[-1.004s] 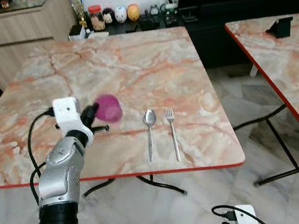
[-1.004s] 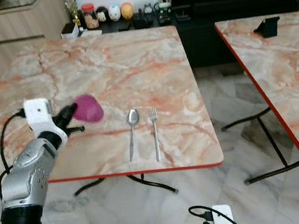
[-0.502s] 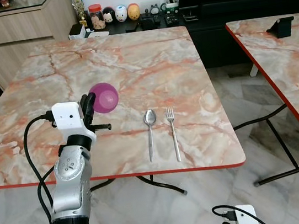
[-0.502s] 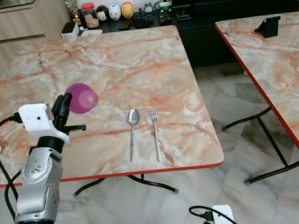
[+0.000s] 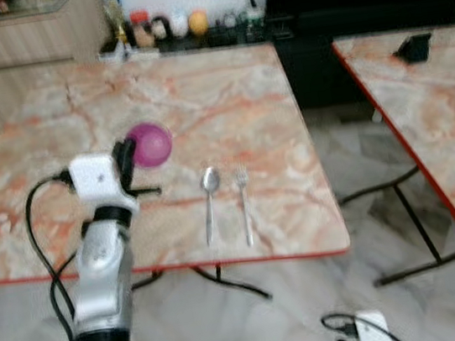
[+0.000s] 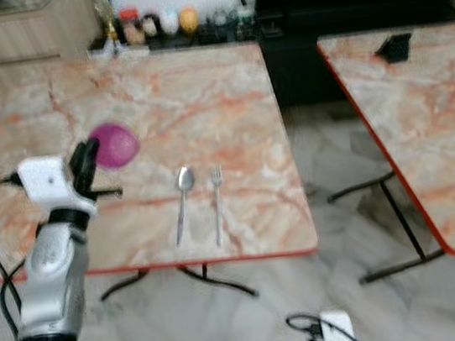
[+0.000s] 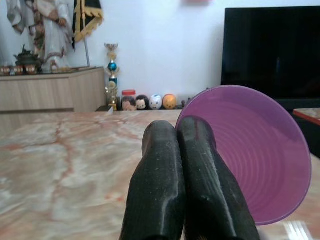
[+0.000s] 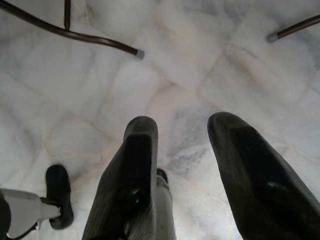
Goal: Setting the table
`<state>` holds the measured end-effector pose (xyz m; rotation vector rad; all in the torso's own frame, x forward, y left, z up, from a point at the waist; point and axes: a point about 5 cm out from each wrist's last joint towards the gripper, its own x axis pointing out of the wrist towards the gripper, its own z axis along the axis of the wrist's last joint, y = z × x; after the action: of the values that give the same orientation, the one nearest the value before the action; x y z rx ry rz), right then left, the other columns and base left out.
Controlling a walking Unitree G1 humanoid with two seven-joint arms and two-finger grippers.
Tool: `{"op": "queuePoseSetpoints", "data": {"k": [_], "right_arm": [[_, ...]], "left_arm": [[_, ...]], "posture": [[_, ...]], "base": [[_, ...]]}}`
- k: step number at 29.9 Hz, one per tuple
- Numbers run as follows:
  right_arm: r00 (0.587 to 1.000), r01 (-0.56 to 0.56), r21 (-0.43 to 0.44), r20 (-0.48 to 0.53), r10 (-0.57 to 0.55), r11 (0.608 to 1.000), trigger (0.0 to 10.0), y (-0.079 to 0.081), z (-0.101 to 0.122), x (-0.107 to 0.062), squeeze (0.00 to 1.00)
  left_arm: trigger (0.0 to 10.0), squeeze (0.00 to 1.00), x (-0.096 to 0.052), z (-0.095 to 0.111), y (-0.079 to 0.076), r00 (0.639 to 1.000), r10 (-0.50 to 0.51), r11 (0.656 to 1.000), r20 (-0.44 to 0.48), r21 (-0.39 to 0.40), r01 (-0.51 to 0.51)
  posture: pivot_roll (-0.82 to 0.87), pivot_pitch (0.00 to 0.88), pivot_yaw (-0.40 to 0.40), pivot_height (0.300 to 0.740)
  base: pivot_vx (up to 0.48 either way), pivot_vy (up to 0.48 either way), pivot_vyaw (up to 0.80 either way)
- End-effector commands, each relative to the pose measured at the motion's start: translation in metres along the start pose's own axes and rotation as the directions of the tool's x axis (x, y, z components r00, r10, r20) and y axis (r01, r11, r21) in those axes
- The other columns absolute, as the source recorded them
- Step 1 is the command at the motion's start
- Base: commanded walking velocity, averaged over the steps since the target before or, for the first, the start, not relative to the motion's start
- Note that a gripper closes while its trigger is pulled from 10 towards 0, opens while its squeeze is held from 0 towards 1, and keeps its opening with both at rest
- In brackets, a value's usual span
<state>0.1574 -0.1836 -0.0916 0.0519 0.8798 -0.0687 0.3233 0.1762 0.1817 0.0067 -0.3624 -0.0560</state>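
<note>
The left gripper [image 7: 182, 150] pinches the purple bowl [image 5: 151, 144] by its rim, fingers closed tight, carrying it above the table [image 5: 225, 94]. Spoon [image 5: 209, 198] and fork [image 5: 244, 198] lie to its right, so lowering the bowl beside them seems next (right gripper [image 8: 182, 175] hangs idle, fingers apart).

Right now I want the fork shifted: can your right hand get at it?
Probably not yet: the right hand hangs open over the floor, below the table; the fork lies unobstructed on it.
</note>
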Motion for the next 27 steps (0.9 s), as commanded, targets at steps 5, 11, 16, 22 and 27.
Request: {"op": "queuePoseSetpoints", "data": {"k": [5, 11, 16, 22, 27], "right_arm": [[1.0, 0.011, 0.004, -0.005, -0.011, 1.0, 10.0, -0.004, -0.002, -0.001, 0.0], [1.0, 0.009, 0.005, -0.003, -0.009, 1.0, 10.0, -0.0039, -0.0014, -0.0008, 0.0], [1.0, 0.012, 0.008, 0.0, -0.012, 1.0, 10.0, -0.0044, 0.0, -0.0004, 0.0], [1.0, 0.015, 0.009, 0.001, -0.015, 1.0, 10.0, -0.005, 0.0007, -0.0002, 0.0], [1.0, 0.016, 0.009, 0.003, -0.016, 1.0, 10.0, -0.0053, 0.0015, 0.0, 0.0]], "left_arm": [[10.0, 0.0, 0.0057, 0.006, -0.0032, 0.999, -0.016, 1.0, 0.034, 0.012, 0.016], [10.0, 0.0, 0.0081, 0.0079, -0.0009, 0.999, -0.01, 1.0, 0.039, 0.013, 0.01], [10.0, 0.0, 0.0093, 0.0088, 0.0042, 0.999, 0.012, 1.0, 0.041, 0.015, -0.013], [10.0, 0.0, 0.0089, 0.0083, 0.0051, 0.999, 0.016, 1.0, 0.038, 0.02, -0.017], [10.0, 0.0, 0.0098, 0.0085, 0.0049, 0.999, 0.02, 1.0, 0.038, 0.019, -0.02]], "posture": [[0.07, 0.0, -0.01, 0.74], [0.07, 0.0, -0.011, 0.74], [0.07, 0.0, -0.012, 0.74], [0.06, 0.0, -0.014, 0.74], [0.06, 0.0, -0.013, 0.74]], "base": [[0.0, -0.352, 0.0], [0.0, -0.354, 0.0], [0.0, -0.352, 0.0], [0.0, -0.352, 0.0], [0.0, -0.352, 0.0]]}}
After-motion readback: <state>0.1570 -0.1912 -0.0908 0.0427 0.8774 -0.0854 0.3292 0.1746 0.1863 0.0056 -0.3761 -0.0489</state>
